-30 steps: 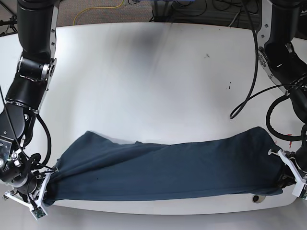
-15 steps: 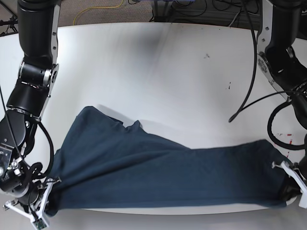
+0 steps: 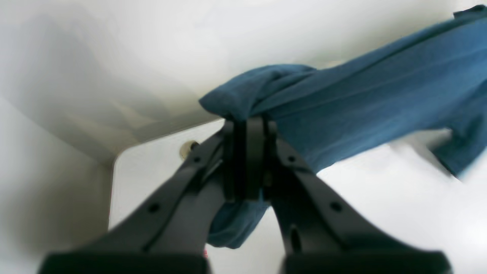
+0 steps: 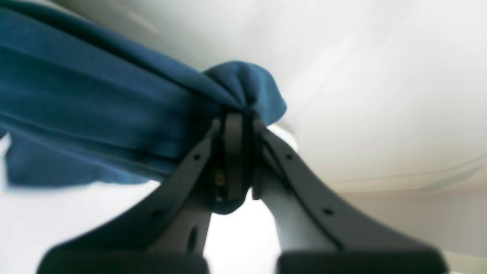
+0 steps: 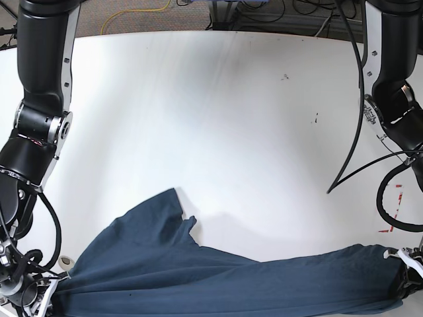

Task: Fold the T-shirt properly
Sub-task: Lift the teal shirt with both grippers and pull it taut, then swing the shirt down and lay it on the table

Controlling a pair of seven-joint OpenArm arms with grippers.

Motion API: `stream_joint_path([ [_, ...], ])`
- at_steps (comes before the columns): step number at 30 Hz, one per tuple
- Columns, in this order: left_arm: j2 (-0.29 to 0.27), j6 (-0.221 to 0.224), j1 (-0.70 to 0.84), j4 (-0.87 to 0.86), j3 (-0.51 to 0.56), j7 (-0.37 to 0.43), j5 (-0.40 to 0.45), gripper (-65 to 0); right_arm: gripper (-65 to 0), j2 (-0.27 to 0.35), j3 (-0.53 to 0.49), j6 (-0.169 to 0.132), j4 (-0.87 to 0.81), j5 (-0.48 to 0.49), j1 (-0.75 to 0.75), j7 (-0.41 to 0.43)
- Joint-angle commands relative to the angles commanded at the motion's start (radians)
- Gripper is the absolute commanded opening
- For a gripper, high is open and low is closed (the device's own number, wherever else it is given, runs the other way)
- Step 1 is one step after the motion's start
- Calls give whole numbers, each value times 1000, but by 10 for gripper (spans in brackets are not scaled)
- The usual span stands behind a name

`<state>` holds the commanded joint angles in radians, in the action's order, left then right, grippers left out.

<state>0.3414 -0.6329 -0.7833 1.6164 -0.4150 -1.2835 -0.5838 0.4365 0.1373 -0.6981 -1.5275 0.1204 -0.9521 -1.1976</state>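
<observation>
Left claw (image 3: 249, 127): clenched on a bunched corner of the shirt (image 3: 365, 102).
Right claw (image 4: 236, 120): clenched on the opposite bunched corner.
Shirt: you have it stretched between both claws along the table's (image 5: 218, 119) near edge.
Room: the table beyond the claws is open.
Base view only: a sleeve (image 5: 162, 211) lies flat beyond the left claw.

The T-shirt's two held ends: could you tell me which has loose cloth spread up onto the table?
The end in the left tool; the T-shirt fans upward there, while the right tool's end stays narrow.
</observation>
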Motion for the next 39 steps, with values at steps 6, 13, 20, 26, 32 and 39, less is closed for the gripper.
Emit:
stream_joint_path([
  [6, 0, -3, 161, 43, -3, 2, 0, -650, -650, -8, 2, 0, -140, -8, 210, 0],
  [13, 3, -5, 376, 81, -5, 2, 0, -650, -650, -83, 95, 0, -261, -9, 499, 2],
  [20, 8, -6, 594, 81, -5, 3, 0, -650, -650, -167, 181, 0, -275, -2, 747, 28],
  [26, 9, -6, 732, 81, -6, 5, 3, -650, -650, -210, 206, 0, -275, -2, 928, 124],
  [32, 9, -6, 801, 75, -6, 6, 6, -650, -650, -216, 207, 0, -275, -2, 994, 137],
  [39, 9, -6, 861, 72, -2, 6, 8, -650, -650, -216, 233, 0, -275, -2, 1020, 141],
])
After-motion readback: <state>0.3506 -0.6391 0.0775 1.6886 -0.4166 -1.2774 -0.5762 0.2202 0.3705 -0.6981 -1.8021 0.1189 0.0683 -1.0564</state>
